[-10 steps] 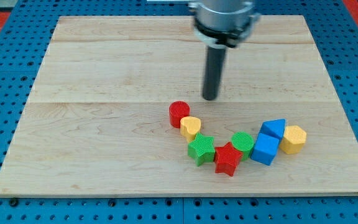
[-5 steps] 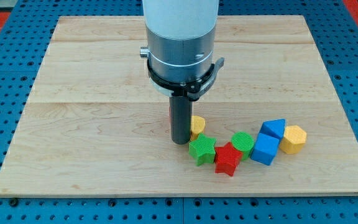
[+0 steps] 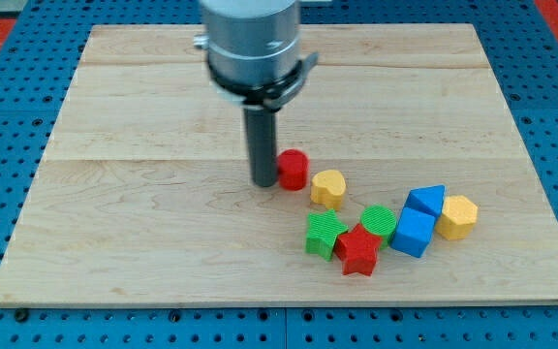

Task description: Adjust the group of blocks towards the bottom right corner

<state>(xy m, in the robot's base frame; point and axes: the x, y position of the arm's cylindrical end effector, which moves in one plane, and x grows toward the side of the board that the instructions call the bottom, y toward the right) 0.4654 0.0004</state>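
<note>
My tip (image 3: 263, 182) rests on the wooden board (image 3: 143, 213), touching the left side of the red cylinder (image 3: 293, 169). A yellow heart block (image 3: 328, 188) lies just right and below the cylinder. Below it are a green star (image 3: 325, 235), a red star (image 3: 359, 250) and a green cylinder (image 3: 380, 222), packed together. To their right sit a blue cube (image 3: 414, 233), a blue triangular block (image 3: 426, 201) and a yellow hexagon (image 3: 458, 216). The group curves across the board's lower right part.
The board lies on a blue perforated table (image 3: 8, 116). The arm's grey body (image 3: 252, 44) hangs over the board's upper middle and hides part of it.
The arm swung down to just in front of the red cylinder, then up and left. The red cylinder and yellow heart shifted right and up; the green star and red star moved slightly right.
</note>
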